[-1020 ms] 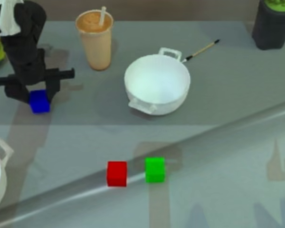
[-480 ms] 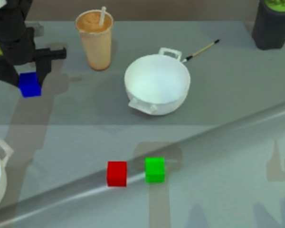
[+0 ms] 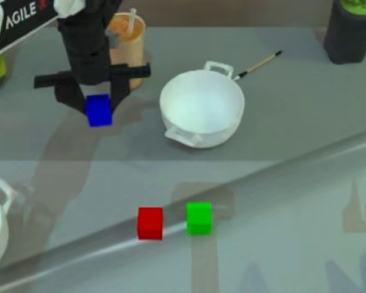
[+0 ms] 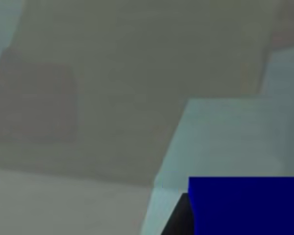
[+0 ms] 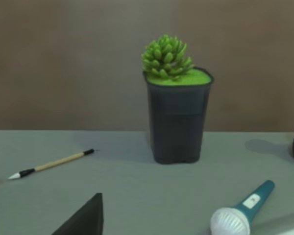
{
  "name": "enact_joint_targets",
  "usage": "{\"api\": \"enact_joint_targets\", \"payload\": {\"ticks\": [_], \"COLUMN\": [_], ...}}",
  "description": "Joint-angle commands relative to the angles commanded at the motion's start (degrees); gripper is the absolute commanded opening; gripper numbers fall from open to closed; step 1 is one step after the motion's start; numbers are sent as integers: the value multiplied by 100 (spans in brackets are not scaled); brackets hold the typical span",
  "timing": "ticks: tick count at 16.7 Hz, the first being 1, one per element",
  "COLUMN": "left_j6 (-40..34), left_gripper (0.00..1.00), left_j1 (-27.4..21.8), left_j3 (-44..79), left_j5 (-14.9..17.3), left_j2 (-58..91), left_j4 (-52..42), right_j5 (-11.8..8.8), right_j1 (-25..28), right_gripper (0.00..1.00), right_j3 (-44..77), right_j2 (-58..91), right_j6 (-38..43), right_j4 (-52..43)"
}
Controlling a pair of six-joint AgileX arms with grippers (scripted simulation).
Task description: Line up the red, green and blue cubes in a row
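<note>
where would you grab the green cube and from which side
Take the green cube from straight above, fingers on its near and far faces. Its top is flat and open, but the red cube sits close on its left, so closing left to right looks tight. The left gripper already holds the blue cube.

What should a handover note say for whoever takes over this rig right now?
Left gripper: shut on the blue cube, held above the table's far left, beside the drink cup and left of the white pot.
Right arm: out of the top view; its wrist camera faces the potted plant.
Red cube and green cube: side by side near the front, a small gap between them.
Done: red and green in a row, blue picked up.
Left: set blue in line with them and release.
</note>
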Motion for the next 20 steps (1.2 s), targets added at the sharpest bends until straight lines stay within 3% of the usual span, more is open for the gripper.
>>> {"api": "enact_joint_targets", "payload": {"ticks": [6,9,11,16,20], "left_j6": [-1992,-2732,-2947,-2949,-2936], "left_gripper": [0,0,0,0,0], "left_j1": [-2574,-3362,-3581,-3587,-3605], "left_j3": [791,1063,1143,1115,525], "left_j5": [-30,-61,-78,-72,-65], "left_j2": [365,424,421,405,438], "left_j4": [-535,-685,-720,-693,-24], "right_j5": [0,0,0,0,0], "right_j1": [0,0,0,0,0], "right_gripper": [100,100,100,100,100], "right_j3": [0,0,0,0,0], "right_j2": [0,0,0,0,0], "right_j6": [0,0,0,0,0], "right_j4": [0,0,0,0,0]}}
